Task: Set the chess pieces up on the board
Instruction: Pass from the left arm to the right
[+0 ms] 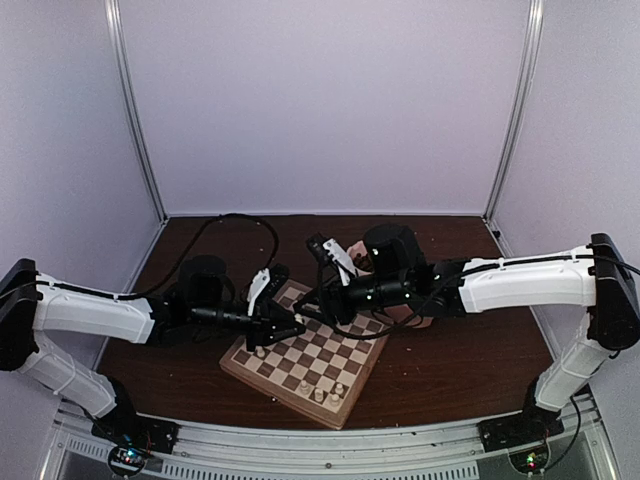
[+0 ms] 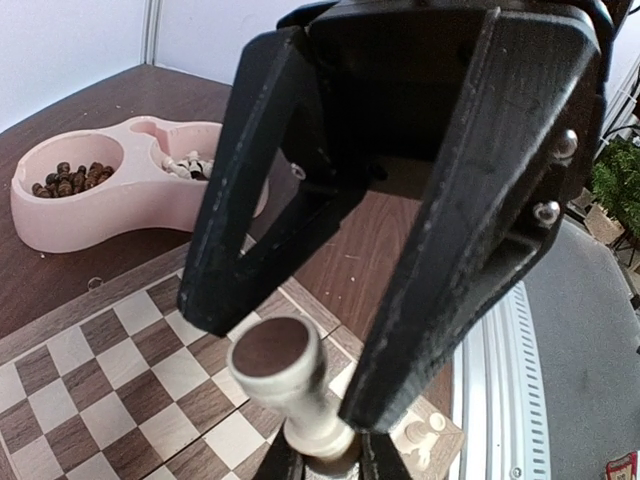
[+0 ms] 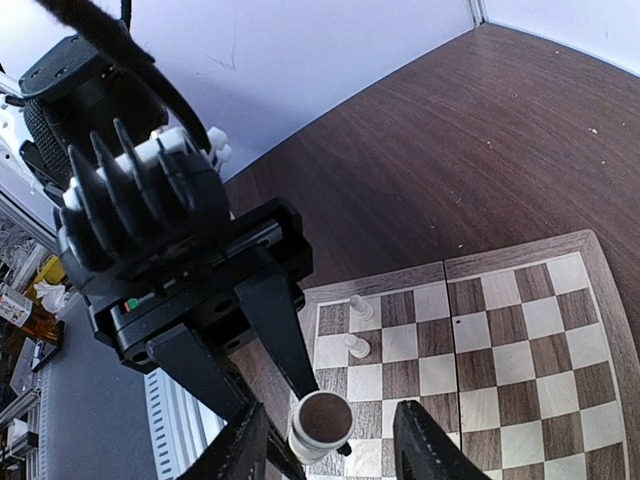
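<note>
One pale chess piece point(image 2: 290, 390) hangs base-up and tilted over the board point(image 2: 90, 370) corner, pinched by the left claw point(image 2: 300, 370). Its lower end is lost among dark shapes at the frame edge. The right claw point(image 3: 330, 412) stands spread around it. From above, it shows between the tips of both claws. The pink bowl point(image 2: 100, 215) sits on the worktop point(image 2: 130, 95), and the right claw partly hides it.

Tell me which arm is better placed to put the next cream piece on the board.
Left: the left gripper holds a cream piece over the board, while the right gripper is open.
</note>
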Robot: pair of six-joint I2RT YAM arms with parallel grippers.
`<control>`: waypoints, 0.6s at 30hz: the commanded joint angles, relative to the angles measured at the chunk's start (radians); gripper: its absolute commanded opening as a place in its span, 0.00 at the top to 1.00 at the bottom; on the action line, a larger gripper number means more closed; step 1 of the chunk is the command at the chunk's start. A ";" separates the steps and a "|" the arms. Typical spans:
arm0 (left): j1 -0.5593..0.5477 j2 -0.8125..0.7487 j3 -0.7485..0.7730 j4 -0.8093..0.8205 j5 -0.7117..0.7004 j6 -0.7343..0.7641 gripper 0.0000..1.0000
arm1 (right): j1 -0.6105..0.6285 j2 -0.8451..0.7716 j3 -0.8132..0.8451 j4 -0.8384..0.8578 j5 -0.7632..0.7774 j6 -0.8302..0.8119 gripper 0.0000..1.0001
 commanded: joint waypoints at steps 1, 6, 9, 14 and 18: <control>-0.010 -0.006 0.034 0.008 0.026 0.021 1.00 | -0.002 0.016 0.038 -0.007 -0.018 -0.009 0.57; -0.018 -0.006 0.040 -0.004 0.015 0.030 1.00 | -0.002 0.030 0.045 -0.003 -0.038 -0.002 0.68; -0.019 -0.011 0.037 -0.009 0.009 0.033 1.00 | -0.001 0.028 0.044 -0.003 -0.040 -0.002 0.72; -0.019 -0.020 0.036 -0.013 0.001 0.037 1.00 | -0.002 0.023 0.039 -0.003 -0.046 -0.002 0.81; -0.019 -0.018 0.034 -0.015 -0.004 0.038 1.00 | -0.002 0.008 0.030 0.005 -0.045 0.002 0.89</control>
